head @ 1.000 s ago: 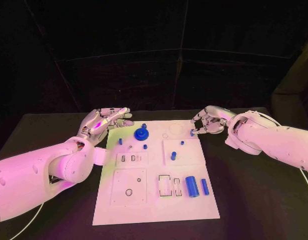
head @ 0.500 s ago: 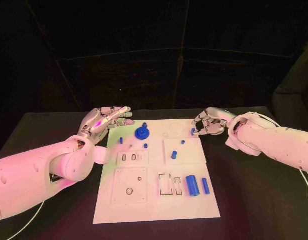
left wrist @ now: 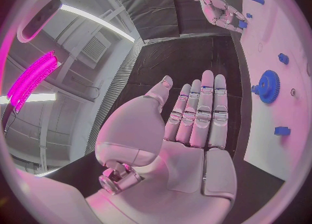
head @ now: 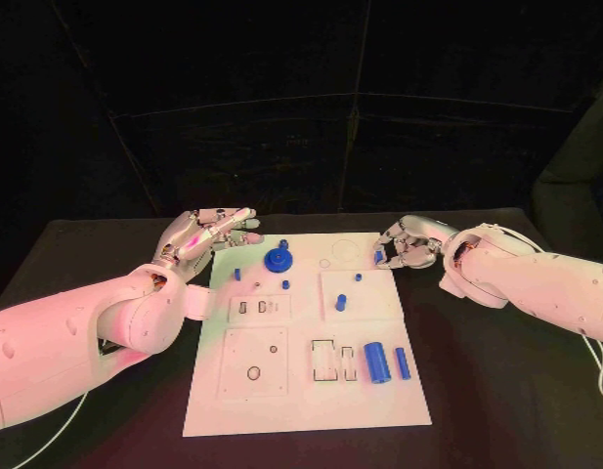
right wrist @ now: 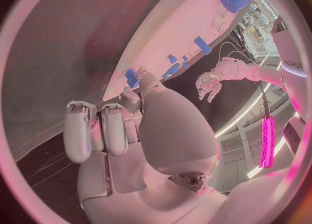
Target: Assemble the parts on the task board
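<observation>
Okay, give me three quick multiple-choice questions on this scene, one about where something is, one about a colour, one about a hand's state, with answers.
1. Where on the task board is the gear?
A. far end, toward the left hand
B. near right corner
C. off the board

2. What colour is the large cylinder?
A. white
B. blue
C. black

3. How is the left hand?
A. gripping the gear
B. closed in a fist
C. fingers out, holding nothing

Answers: 1 A, the gear sits beside the left hand at the far end. 2 B, blue like the other parts. 3 C, the left wrist view shows straight fingers over bare table.
</observation>
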